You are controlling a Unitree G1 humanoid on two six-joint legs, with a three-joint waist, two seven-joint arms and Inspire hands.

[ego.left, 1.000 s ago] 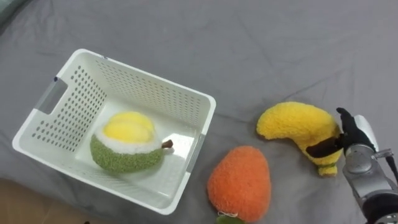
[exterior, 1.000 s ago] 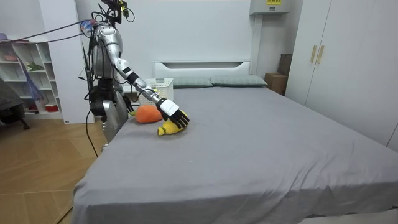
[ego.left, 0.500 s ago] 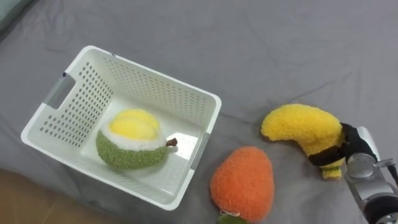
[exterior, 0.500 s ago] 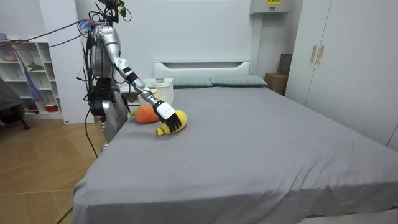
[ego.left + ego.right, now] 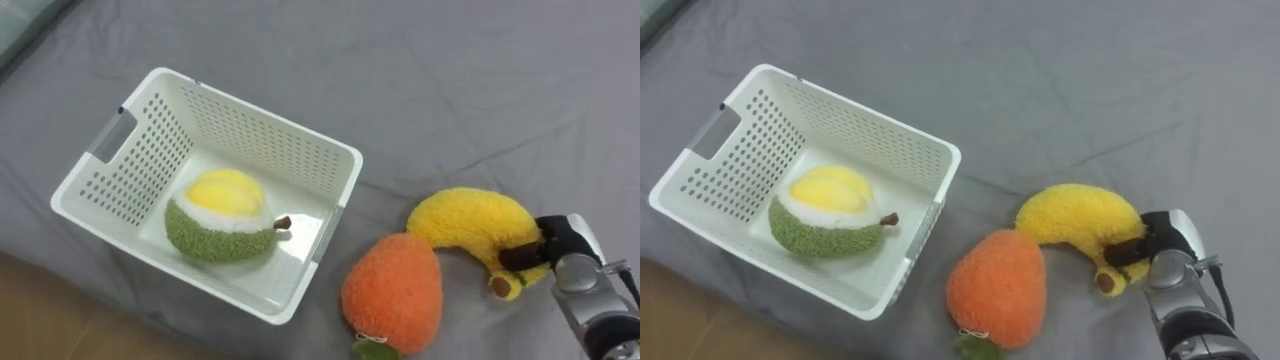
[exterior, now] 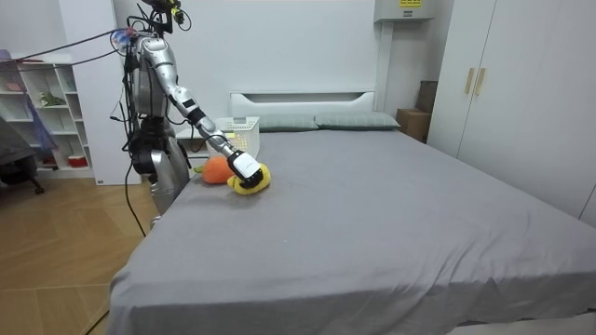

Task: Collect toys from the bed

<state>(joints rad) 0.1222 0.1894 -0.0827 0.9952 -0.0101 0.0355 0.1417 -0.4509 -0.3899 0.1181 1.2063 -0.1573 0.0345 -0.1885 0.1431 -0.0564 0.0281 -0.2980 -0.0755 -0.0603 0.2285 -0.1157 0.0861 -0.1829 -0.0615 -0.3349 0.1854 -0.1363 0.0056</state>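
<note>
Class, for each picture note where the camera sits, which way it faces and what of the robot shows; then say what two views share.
Left eye view: on the robot's head, facing down at the bed, basket, orange plush and banana plush; right robot hand shows at lower right.
Right eye view: same head, slightly aside, facing down likewise; same hand.
Room view: standing off the bed, facing across it; the robot stands bedside at the room view's left, arm outstretched.
Shared: both eye views show the hand curled round the banana plush.
</note>
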